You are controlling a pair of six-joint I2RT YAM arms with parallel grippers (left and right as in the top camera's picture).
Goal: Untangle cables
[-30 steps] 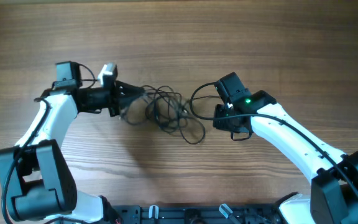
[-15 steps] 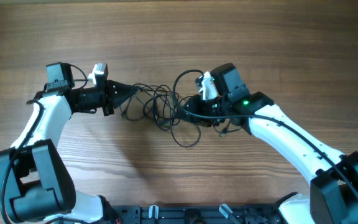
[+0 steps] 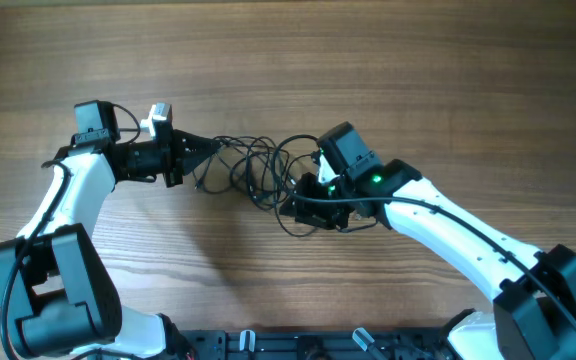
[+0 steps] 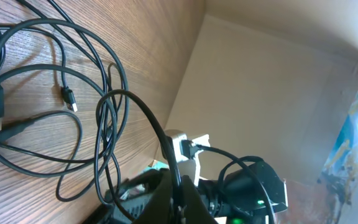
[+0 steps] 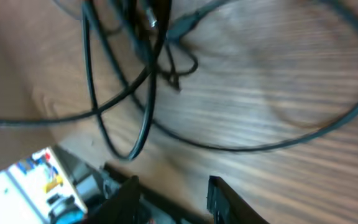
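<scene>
Our right gripper (image 3: pixel 306 196) has swung in toward the tangle, its fingers spread and empty. The cables (image 3: pixel 258 168) lie on the desk (image 3: pixel 418 60) just ahead of it. Our left gripper (image 3: pixel 200 150) stays pinched on a strand, so we judge a second grasp is close.
</scene>
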